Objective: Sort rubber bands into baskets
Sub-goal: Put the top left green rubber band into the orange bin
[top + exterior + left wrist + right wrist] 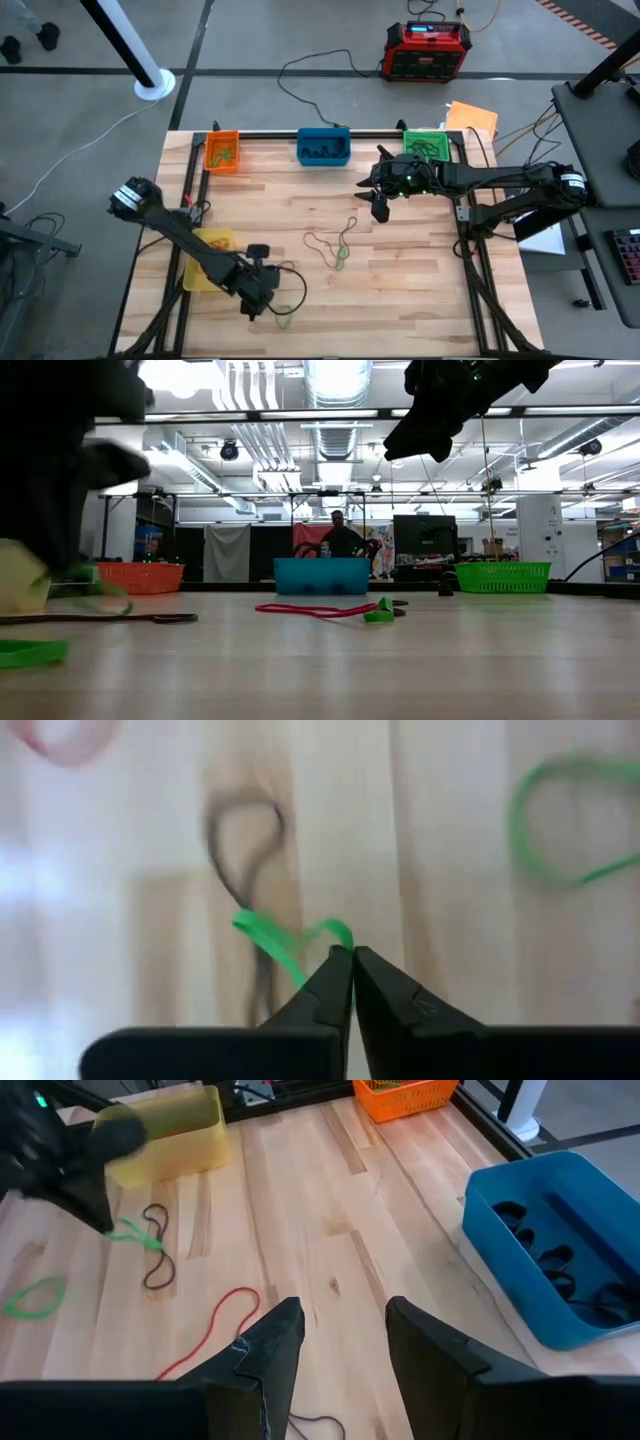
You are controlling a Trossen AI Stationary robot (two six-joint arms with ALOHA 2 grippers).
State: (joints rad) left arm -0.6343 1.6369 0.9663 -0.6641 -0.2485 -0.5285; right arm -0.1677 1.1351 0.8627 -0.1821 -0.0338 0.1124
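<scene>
Pickup step in hand: left claw (pixel 352 952) clamped on a green rubber band (pixel 290 938) near the bench's front edge; next, carry to yellow basket (pixel 428 146). Right claw (pixel 340 1325) apart, waiting.

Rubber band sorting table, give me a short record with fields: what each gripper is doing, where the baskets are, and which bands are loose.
left gripper: shut on green band, near the table's front
right gripper: open, empty, raised near the green basket
far edge: orange basket, blue basket, green basket
left side: yellow basket
loose on table: red band, dark band, another green loop
</scene>
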